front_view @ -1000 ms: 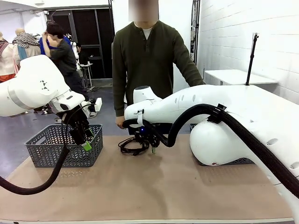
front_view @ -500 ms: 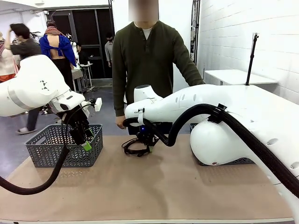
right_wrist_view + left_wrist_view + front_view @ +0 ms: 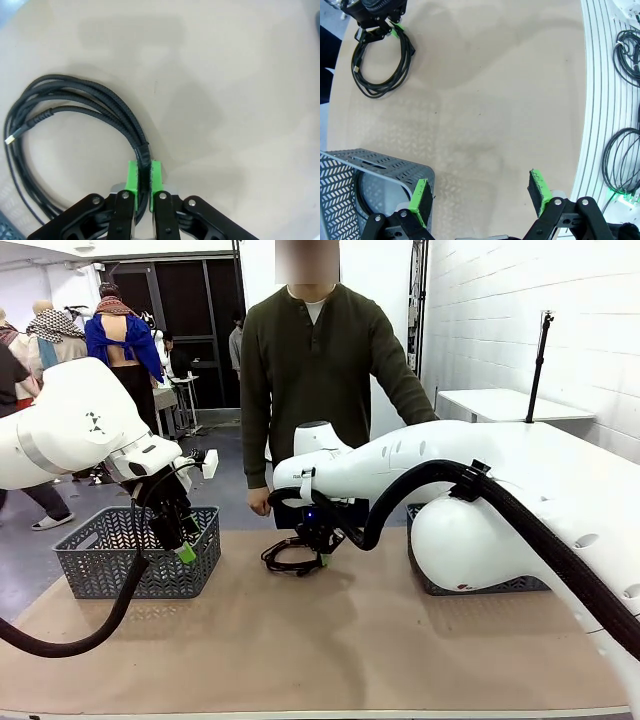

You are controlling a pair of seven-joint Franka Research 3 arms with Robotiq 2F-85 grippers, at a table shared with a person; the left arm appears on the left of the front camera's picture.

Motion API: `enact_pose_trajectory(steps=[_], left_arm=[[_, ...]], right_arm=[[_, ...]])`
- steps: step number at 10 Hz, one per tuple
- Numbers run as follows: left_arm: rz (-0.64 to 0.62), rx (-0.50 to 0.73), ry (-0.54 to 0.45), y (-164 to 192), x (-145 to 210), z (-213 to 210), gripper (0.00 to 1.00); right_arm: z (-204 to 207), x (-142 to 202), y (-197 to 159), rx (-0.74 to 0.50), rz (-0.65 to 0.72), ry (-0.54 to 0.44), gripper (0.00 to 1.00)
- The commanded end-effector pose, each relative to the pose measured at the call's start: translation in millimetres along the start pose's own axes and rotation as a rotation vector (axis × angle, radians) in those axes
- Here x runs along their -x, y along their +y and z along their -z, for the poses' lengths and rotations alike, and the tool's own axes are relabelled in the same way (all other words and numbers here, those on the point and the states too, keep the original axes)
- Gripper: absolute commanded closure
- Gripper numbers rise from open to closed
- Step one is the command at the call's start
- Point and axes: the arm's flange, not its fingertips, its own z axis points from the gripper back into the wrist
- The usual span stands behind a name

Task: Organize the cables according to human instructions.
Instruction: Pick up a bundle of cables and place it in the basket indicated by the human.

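Change since a second earlier: right gripper (image 3: pixel 318 552), which had stood over the coil with its jaws apart, had closed on the strands; the coiled cable (image 3: pixel 290 557) still lay on the table at the gripper's side; the left arm had not moved.
Left basket: grey mesh basket (image 3: pixel 105 570) stood at the table's left, far side, and held a dark cable loop (image 3: pixel 362 200) against its inner wall, seen in the left wrist view.
Left gripper: left gripper (image 3: pixel 182 537) hung just in front of the grey basket's right end, jaws spread wide, green pads (image 3: pixel 420 200) well apart, nothing between them.
Table: tan tabletop (image 3: pixel 330 640) lay bare in front of both arms.
Coiled cable: black braided cord wound in a flat round coil, lying on the table near the far middle, just in front of the person's hand (image 3: pixel 259 502); one small plug end (image 3: pixel 8 139) pointed out at the coil's side in the right wrist view.
Right gripper: clamped tight on a bundle of the coil's strands at its edge, green pads (image 3: pixel 133 176) pressed either side of the black cord.
Person: stood at the far side in a dark green sweater (image 3: pixel 315 370), arms down.
Right basket: second grey basket (image 3: pixel 500 585) sat behind the right arm's white body, mostly hidden.
Other cables: further black cable loops (image 3: pixel 620 160) lay beyond the table's edge in the left wrist view.
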Motion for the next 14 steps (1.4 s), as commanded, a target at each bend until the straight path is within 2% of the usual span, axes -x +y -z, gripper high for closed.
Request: enact_pose_trajectory(steps=[1, 5, 7, 9, 11, 14], left_arm=[[-0.001, -0.002, 0.001, -1, 0, 0, 0.0], [-0.001, -0.002, 0.001, -1, 0, 0, 0.0], [-0.001, -0.002, 0.001, -1, 0, 0, 0.0], [-0.001, -0.002, 0.001, -1, 0, 0, 0.0], [-0.001, -0.002, 0.001, -1, 0, 0, 0.0], [-0.001, -0.002, 0.001, -1, 0, 0, 0.0]], right_arm=[[-3, -6, 5, 0.008, -0.012, 0.021, 1.0], [-76, -13, -4, -0.037, -0.05, -0.057, 1.0], [-110, -27, -15, -0.035, -0.107, -0.071, 1.0], [-140, -43, -30, 0.022, -0.233, -0.044, 1.0], [-155, -56, -46, 0.055, -0.283, -0.046, 1.0], [-168, -63, -66, 0.034, -0.317, -0.044, 1.0]])
